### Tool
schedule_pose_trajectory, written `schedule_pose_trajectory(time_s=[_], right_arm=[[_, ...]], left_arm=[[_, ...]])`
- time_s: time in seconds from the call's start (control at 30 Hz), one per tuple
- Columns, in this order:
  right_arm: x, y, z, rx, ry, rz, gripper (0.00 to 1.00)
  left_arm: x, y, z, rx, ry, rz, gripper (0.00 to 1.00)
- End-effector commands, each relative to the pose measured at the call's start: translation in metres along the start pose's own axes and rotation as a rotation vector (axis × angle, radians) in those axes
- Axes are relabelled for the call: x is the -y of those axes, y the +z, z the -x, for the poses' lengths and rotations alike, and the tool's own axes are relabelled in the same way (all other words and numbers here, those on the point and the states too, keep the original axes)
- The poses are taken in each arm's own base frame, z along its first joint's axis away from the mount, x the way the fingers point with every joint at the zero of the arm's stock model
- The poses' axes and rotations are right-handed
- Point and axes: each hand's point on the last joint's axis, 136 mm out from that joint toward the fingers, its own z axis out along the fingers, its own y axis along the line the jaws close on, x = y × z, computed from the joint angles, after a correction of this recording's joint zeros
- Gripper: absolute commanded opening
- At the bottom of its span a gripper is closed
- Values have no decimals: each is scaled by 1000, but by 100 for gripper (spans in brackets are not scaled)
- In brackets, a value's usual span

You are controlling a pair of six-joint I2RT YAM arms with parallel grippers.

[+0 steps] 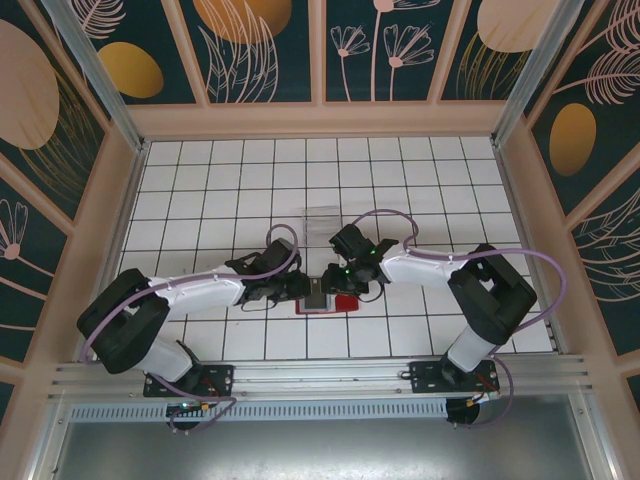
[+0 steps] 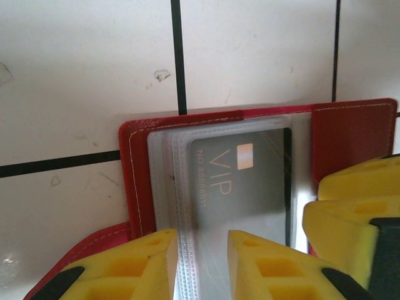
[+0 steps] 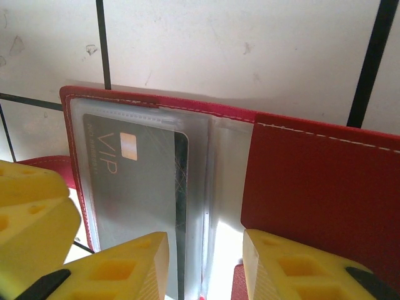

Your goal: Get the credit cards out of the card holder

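Observation:
The card holder (image 1: 342,304) is a red wallet lying open on the white tiles, its clear sleeves (image 2: 164,181) facing up. A grey credit card (image 2: 250,181) marked VIP sits inside a sleeve; any other cards are hidden. My left gripper (image 2: 201,250) is open just above the sleeves, its jaws straddling the sleeve edges and the card's left part. In the right wrist view the same card (image 3: 137,187) lies left of the red flap (image 3: 319,181). My right gripper (image 3: 206,256) is open over the sleeve fold. Both grippers, left (image 1: 308,290) and right (image 1: 336,282), meet over the wallet.
A small clear plastic box (image 1: 322,218) stands on the tiles just beyond the wallet. The right gripper's yellow fingers (image 2: 353,206) crowd the wallet's right side in the left wrist view. White tiled floor (image 1: 220,180) spreads around, walled on three sides.

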Motion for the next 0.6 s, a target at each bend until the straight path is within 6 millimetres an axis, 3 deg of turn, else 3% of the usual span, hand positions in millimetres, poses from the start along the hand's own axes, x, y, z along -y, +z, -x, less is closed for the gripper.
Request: schedule_pose_trajectory(time_s=[0.0, 0.1, 0.27, 0.57], right_arm=[[-1, -1, 4, 19, 6, 7, 37], [-1, 0, 5, 19, 7, 9, 37], [-5, 1, 6, 15, 2, 30, 37], [5, 11, 4, 2, 11, -3, 34]], left_arm=[[5, 7, -1, -12, 29, -1, 29], [-3, 12, -5, -24, 36, 36, 29], [-18, 15, -10, -32, 51, 107, 19], [-21, 18, -15, -41, 43, 116, 16]])
